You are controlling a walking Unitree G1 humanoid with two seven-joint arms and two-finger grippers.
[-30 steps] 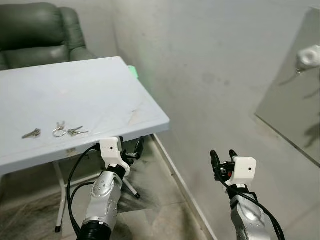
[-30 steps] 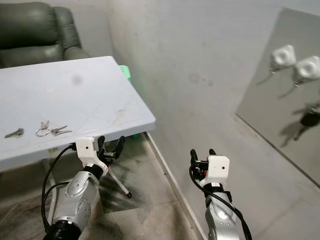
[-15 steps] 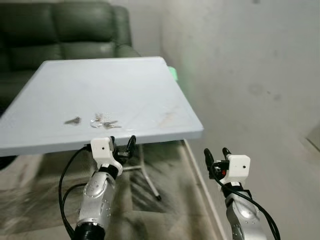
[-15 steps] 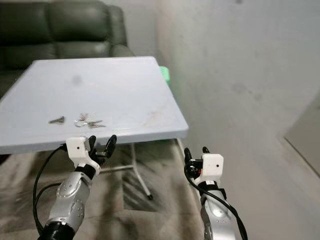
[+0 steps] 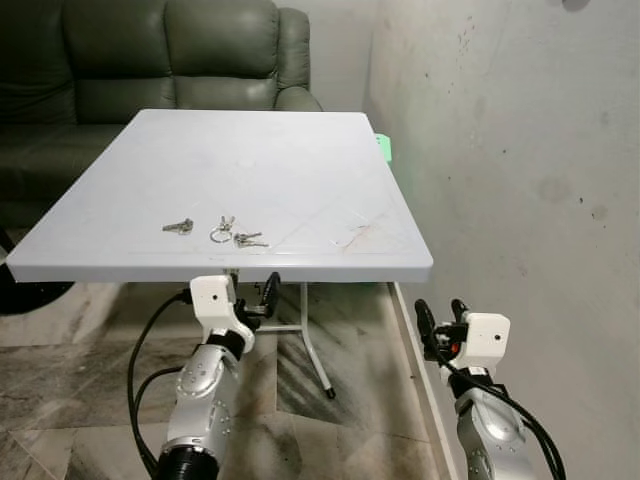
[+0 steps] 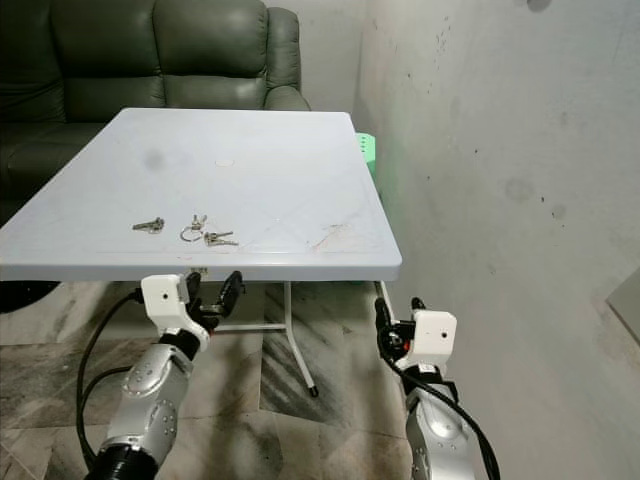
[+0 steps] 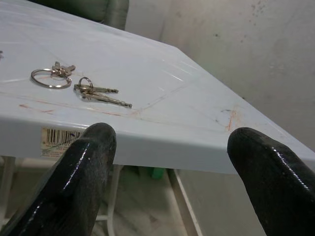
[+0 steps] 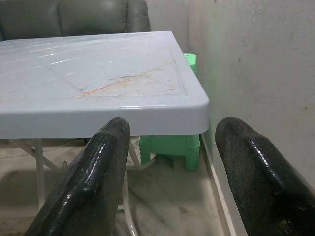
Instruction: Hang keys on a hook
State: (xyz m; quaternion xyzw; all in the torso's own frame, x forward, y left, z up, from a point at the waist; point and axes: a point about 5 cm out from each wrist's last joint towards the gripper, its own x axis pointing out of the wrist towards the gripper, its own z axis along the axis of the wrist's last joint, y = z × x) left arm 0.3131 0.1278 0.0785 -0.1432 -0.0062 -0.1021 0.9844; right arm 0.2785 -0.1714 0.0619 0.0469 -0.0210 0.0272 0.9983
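Observation:
Several silver keys lie near the front edge of the white plastic table [image 5: 300, 150]: a lone key [image 5: 178, 226], a key ring [image 5: 222, 232] and a small bunch [image 5: 249, 239]. The ring [image 7: 50, 77] and bunch [image 7: 98, 93] sit just past the table edge in the left wrist view. My left gripper [image 5: 255, 293] hangs open just in front of that edge, near the keys, holding nothing. My right gripper [image 5: 440, 315] is open and holds nothing, low beside the table's near right corner, close to the wall.
A dark green sofa [image 5: 170, 50] stands behind the table. A grey plaster wall [image 5: 520, 150] runs along the right. A green stool [image 8: 170, 145] sits by the wall under the table's far right corner. The table's metal legs [image 5: 315, 350] stand on a marble floor [image 5: 80, 370].
The camera has swung left: the table now lies straight ahead, and the mirror panel with the white hooks on the right has left the picture. Keys and grippers are unchanged.

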